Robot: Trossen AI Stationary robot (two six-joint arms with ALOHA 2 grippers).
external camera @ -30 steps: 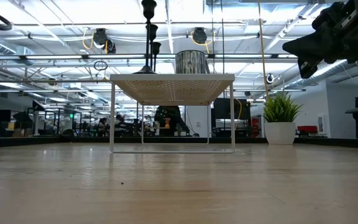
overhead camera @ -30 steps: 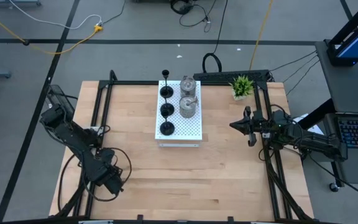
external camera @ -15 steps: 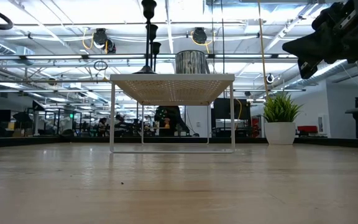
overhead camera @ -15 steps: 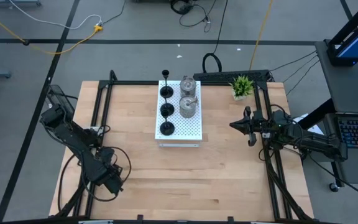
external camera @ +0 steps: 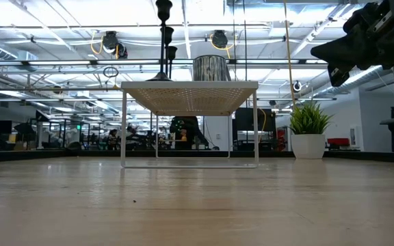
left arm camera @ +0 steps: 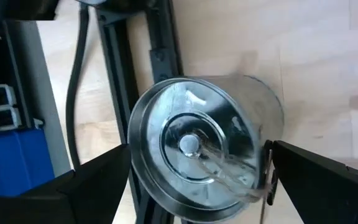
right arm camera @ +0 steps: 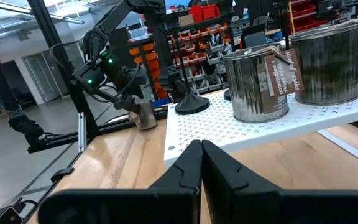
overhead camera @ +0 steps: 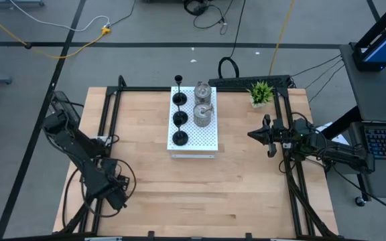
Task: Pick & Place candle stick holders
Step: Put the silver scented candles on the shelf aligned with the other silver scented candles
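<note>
Three black holders (overhead camera: pixel 179 118) and two silver holders (overhead camera: pixel 202 115) stand on their bases on the white perforated board (overhead camera: pixel 206 137) at the table's far middle. My left gripper (overhead camera: pixel 112 191) is near the table's left front corner and is open around a third silver holder (left arm camera: pixel 204 155). The high view hides this holder under the gripper, but it also shows in the right wrist view (right arm camera: pixel 145 116). My right gripper (right arm camera: pixel 201 148) is shut and empty, held above the table's right side (overhead camera: pixel 250 134) and pointing toward the board. My left gripper is open around the silver holder's round side wall (left arm camera: pixel 263 155), one finger (left arm camera: pixel 316 180) on each side. The fingers come from above, pointing down. The holder's closed end faces the wrist camera. I cannot tell whether its base is clear of the table.
A small green potted plant (overhead camera: pixel 261 92) stands at the far right corner. Black frame rails (overhead camera: pixel 109 114) run along the table's left and right sides. Bare wood lies between the board and the near edge.
My left arm has shifted a little toward the table's left edge, its gripper still open.
</note>
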